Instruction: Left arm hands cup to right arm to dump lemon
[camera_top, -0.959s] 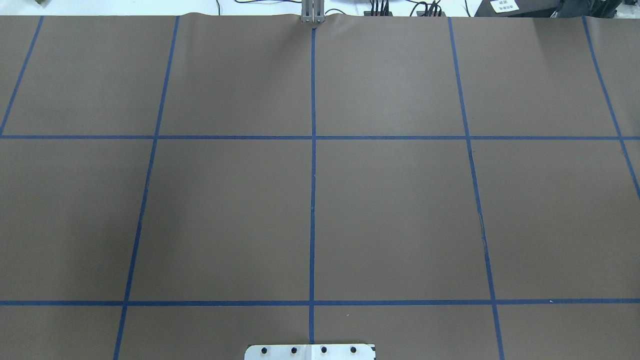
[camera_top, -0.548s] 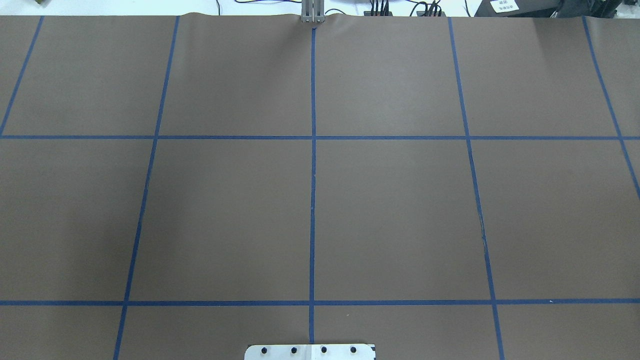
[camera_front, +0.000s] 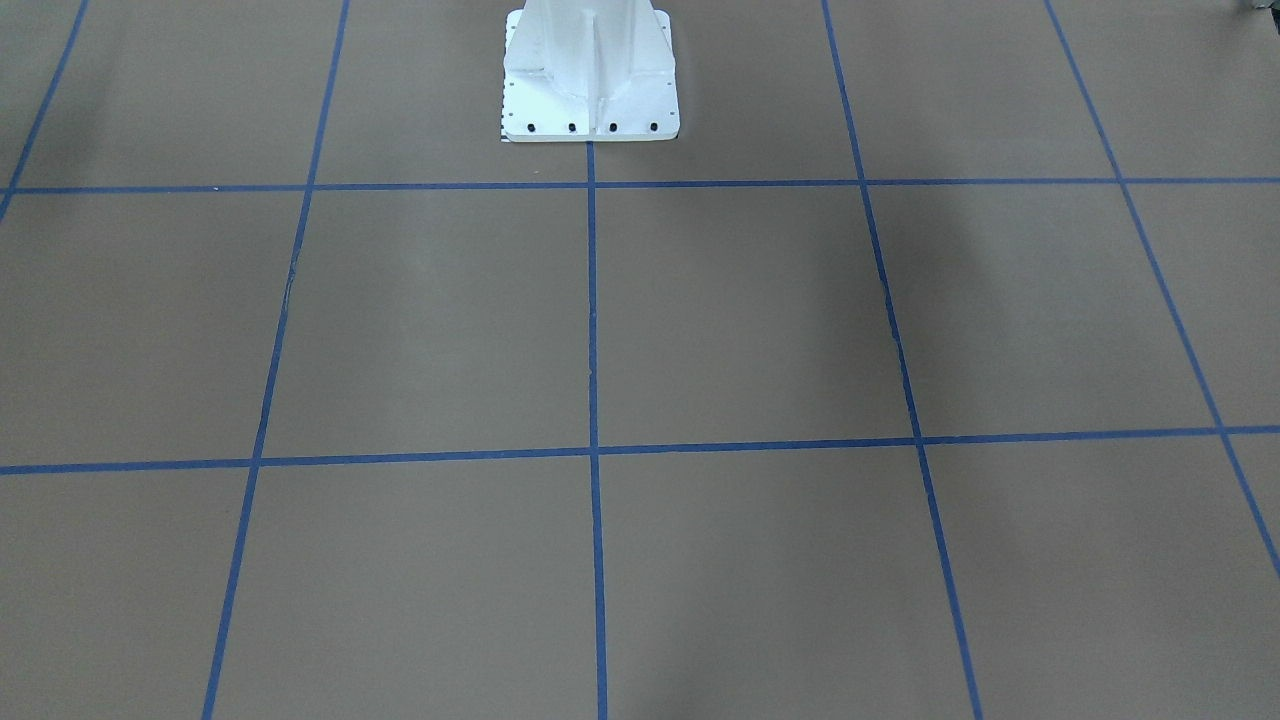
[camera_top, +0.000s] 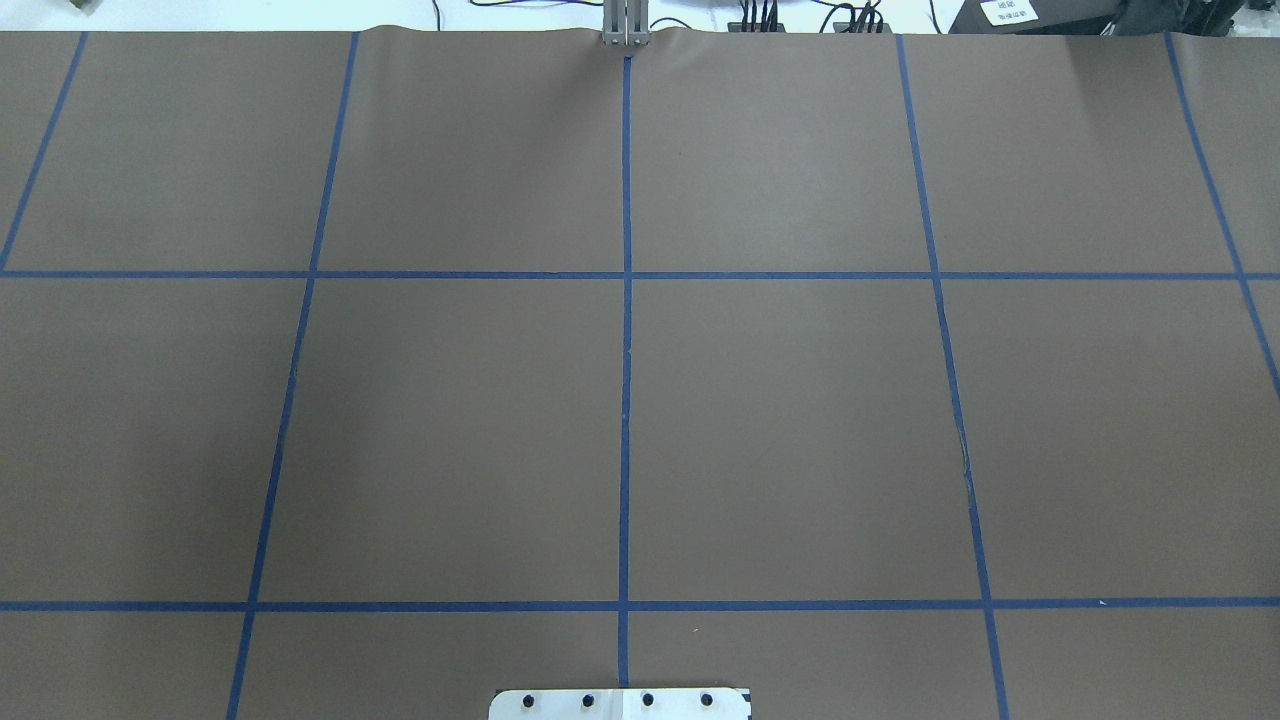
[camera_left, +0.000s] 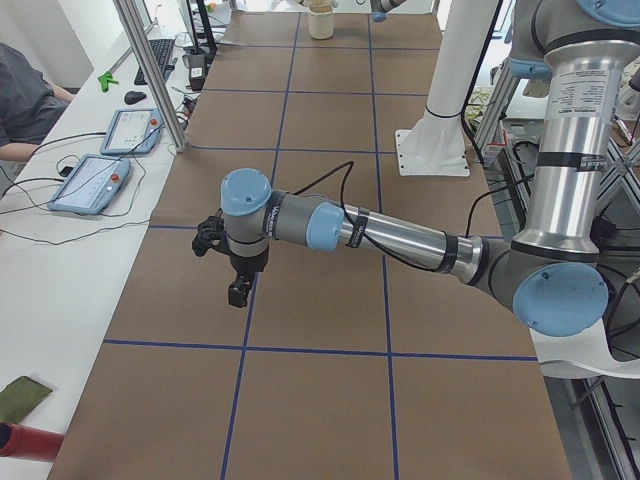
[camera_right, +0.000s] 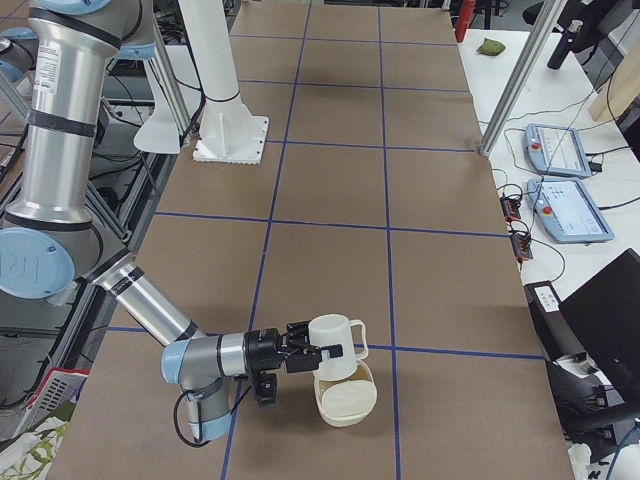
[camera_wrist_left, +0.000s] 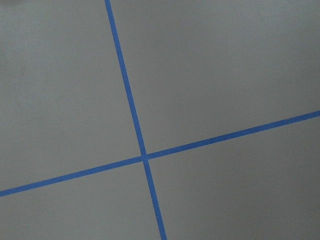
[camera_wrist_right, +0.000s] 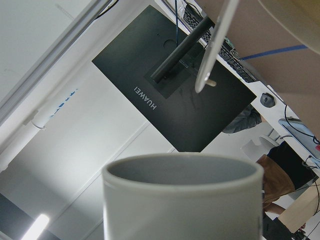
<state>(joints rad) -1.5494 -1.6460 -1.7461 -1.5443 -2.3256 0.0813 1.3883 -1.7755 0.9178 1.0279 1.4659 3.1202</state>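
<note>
In the exterior right view the white cup (camera_right: 335, 340) hangs at the tip of my near right gripper (camera_right: 303, 356), just above a cream bowl (camera_right: 345, 400) at the table's end. The cup's mouth seems to face down toward the bowl. That gripper is shut on the cup. The right wrist view shows the cup's (camera_wrist_right: 182, 200) grey rim close up. The lemon shows in no view. My left gripper (camera_left: 238, 292) hovers over the brown table at the other end, with nothing near it, and I cannot tell its state.
The white robot pedestal (camera_front: 590, 70) stands at mid-table. Blue tape lines grid the brown table (camera_top: 800, 420). A seated person (camera_left: 25, 100) and teach pendants (camera_left: 90, 180) are beside the table across from the pedestal. A metal post (camera_left: 150, 70) rises there.
</note>
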